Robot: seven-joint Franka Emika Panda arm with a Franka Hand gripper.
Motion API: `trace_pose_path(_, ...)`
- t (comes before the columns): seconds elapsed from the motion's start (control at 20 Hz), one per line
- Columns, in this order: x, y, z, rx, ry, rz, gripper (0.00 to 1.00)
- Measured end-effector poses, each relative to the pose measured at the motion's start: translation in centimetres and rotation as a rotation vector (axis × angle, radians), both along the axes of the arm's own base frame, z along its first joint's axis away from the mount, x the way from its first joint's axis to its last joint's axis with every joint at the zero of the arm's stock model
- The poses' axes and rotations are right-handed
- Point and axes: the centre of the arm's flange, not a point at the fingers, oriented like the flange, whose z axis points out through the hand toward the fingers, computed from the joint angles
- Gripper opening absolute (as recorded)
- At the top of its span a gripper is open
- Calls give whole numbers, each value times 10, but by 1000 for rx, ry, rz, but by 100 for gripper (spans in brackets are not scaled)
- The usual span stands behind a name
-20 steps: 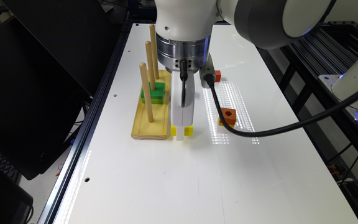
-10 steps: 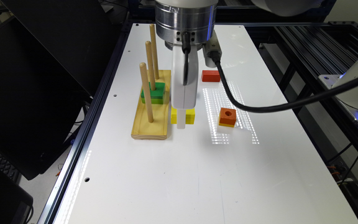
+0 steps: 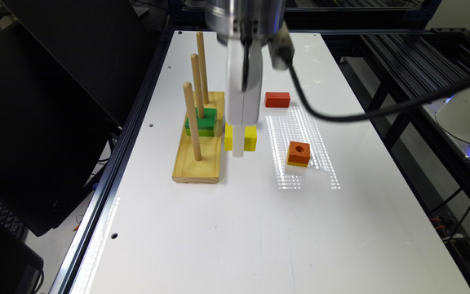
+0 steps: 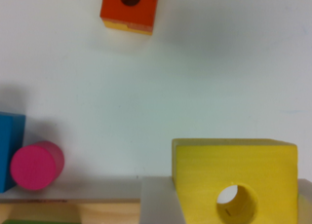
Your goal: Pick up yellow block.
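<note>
The yellow block (image 3: 251,139) is an all-yellow square with a round hole, and it hangs above the white table (image 3: 235,228) beside the wooden peg board (image 3: 197,165). My gripper (image 3: 239,143) comes straight down onto it from above. In the wrist view the yellow block (image 4: 234,177) sits between the grey fingers (image 4: 157,200), so my gripper (image 4: 229,204) is shut on it. Part of the block is hidden behind a finger in the exterior view.
A green block (image 3: 201,120) sits on the middle peg of the board. An orange-topped holed block (image 3: 299,154) and a red block (image 3: 277,99) lie toward the exterior view's right. A blue block (image 4: 9,151) and a pink cylinder (image 4: 35,165) lie by the board's edge.
My gripper has risen with the yellow block held in it, lifting it off the table. The other blocks stay where they were.
</note>
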Motion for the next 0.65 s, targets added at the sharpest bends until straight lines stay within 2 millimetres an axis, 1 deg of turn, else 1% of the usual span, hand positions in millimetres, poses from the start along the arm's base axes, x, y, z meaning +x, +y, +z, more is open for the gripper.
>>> trace_pose_path(0.25, -1, -1, 0, -1, 3, 0, 0)
trace_pose_path(0.35, 0, -1, 4, 0, -2, -1, 0)
trace_pose_path(0.4, 0, -1, 8, -1, -6, -1, 0)
trace_pose_path(0.5, -1, -1, 25, -2, -11, -3, 0)
trace_pose_path(0.55, -3, -1, 36, -2, -11, -3, 0)
trace_pose_path(0.65, -6, -1, 50, 1, -10, -2, 0)
